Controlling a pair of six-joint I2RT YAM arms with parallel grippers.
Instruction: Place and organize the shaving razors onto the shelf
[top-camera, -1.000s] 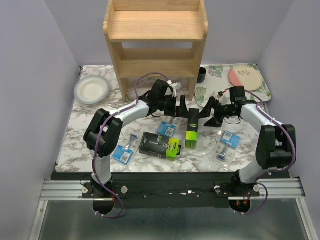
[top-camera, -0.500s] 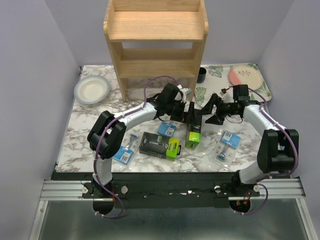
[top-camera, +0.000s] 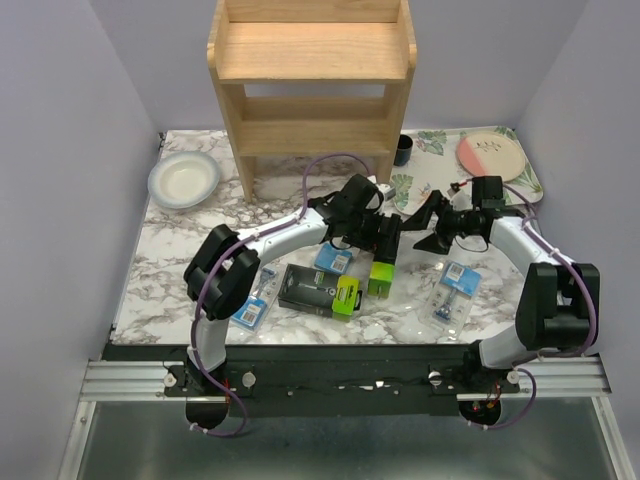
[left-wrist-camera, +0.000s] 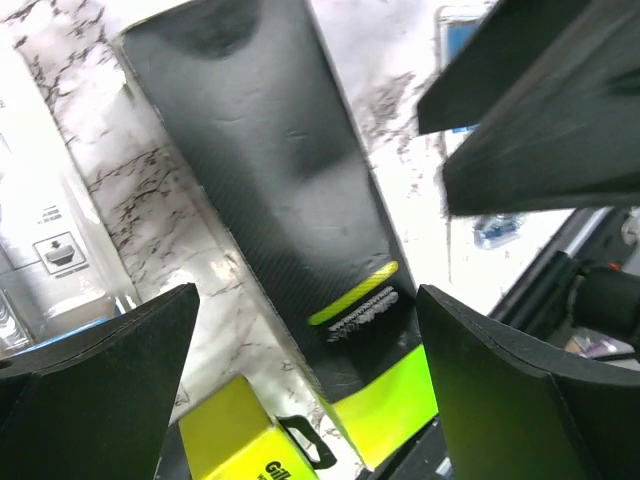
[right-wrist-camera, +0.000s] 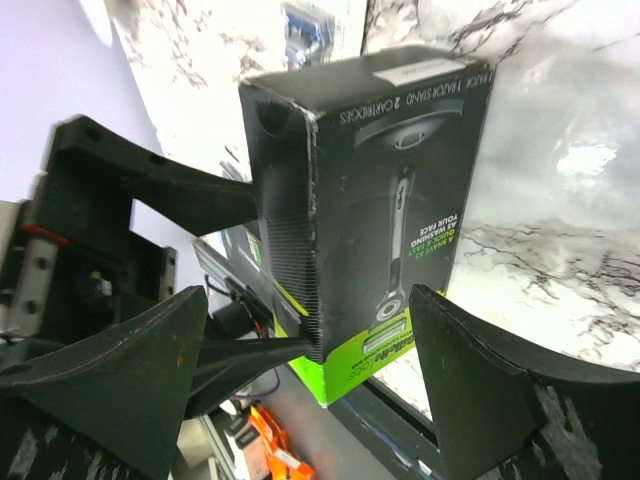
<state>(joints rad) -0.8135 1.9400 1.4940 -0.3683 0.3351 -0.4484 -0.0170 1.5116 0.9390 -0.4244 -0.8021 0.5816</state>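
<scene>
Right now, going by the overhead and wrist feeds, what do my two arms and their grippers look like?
Both arms match. The left arm and right arm have pale grey-white links between bulky black joints, and a loose purple cable runs along each. The left gripper and right gripper are black, with broad, matte, wedge-shaped fingers. No markings are legible.

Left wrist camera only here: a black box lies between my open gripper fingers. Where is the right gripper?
Observer: The right gripper is open, just right of the black box's far end, close beside the left gripper.
Operator: Anything on the shelf?
Observer: No, the top view shows no packs on either tier of the shelf.
Operator: Where's the second one?
Observer: The other black box lies left of yours, its lime end nearest yours.
</scene>
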